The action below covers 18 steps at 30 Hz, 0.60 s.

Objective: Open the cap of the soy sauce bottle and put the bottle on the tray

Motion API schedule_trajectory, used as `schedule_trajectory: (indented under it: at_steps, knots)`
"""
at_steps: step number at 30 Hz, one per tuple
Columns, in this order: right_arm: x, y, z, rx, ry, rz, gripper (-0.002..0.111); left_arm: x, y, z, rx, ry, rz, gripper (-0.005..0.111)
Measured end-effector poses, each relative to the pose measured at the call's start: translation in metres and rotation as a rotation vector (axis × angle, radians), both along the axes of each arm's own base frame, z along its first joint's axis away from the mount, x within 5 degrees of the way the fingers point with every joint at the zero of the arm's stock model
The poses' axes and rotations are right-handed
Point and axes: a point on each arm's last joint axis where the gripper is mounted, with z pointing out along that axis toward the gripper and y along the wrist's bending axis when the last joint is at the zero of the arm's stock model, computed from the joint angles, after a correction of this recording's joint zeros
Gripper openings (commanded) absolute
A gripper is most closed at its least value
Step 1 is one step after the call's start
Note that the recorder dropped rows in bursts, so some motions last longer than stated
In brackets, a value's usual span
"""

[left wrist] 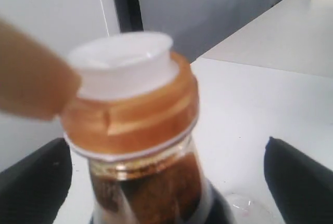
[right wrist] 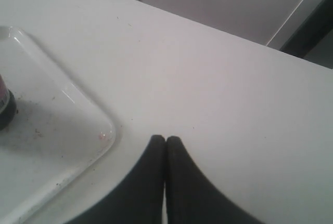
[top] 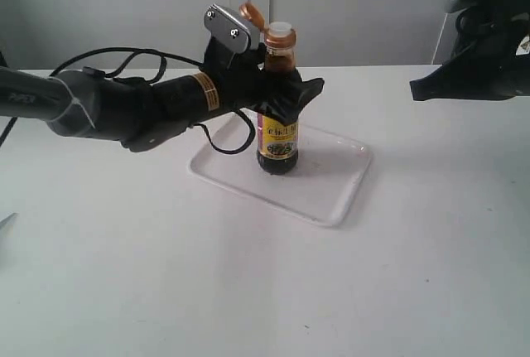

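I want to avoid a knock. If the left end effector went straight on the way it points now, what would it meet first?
The bottle: it stands right ahead, between the open fingers of the left end effector, so it would probably be hit first. Depth is unclear.

White table bearing white tray

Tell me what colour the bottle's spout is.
White; the spout shows best in the left wrist view.

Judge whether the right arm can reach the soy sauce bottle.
Probably yes: only table and tray separate the right end effector from the soy sauce bottle, though the left end effector straddles its neck.
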Motion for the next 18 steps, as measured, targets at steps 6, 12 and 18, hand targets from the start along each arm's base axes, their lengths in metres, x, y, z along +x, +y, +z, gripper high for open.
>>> schedule_trajectory:
  at_steps: [6,12,18]
  knots:
    - [0.000,0.000,0.000,0.000,0.000,0.000,0.000,-0.002,0.005,0.020,0.037,-0.008,0.039,0.105]
    - [0.000,0.000,0.000,0.000,0.002,0.000,0.000,-0.005,0.010,0.037,0.048,-0.022,0.064,0.105]
    - [0.000,0.000,0.000,-0.001,0.006,0.000,0.000,-0.007,0.013,0.047,0.057,-0.027,0.082,0.105]
